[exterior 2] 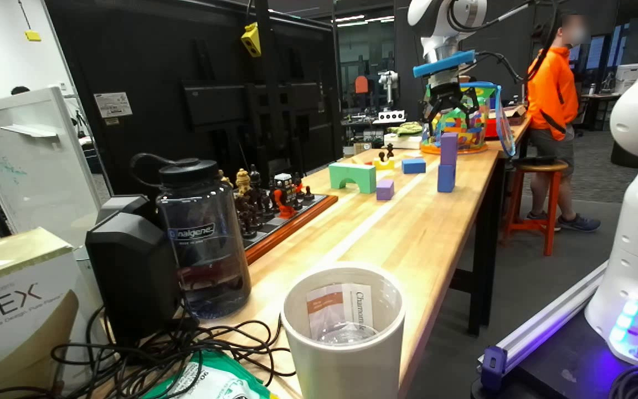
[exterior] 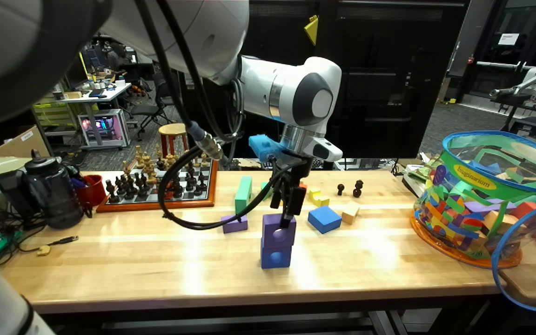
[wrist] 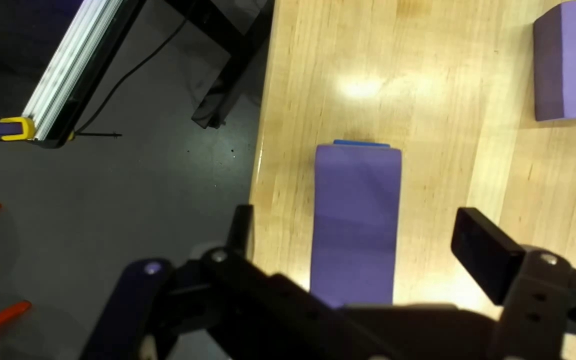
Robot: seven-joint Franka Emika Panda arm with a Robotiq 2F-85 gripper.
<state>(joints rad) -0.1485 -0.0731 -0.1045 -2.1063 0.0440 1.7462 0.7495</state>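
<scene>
While its fingers (wrist: 485, 252) stand spread apart, the end effector (wrist: 355, 230) hovers just above a purple block (exterior 2: 448, 149) stacked on a blue block (exterior 2: 446, 178), near the edge of the glossy wooden desk (exterior: 133, 260). Well to one side of the end effector lies a chessboard (exterior: 156, 205), to the opposite side a clear Imaginarium tub (exterior: 475, 177). Beyond it, across the desk, rises a black panel (exterior: 375, 93); well apart, on grey floor (exterior 2: 579, 241), a person (exterior 2: 554, 100) in an orange jacket stands by a stool (exterior 2: 543, 167).
</scene>
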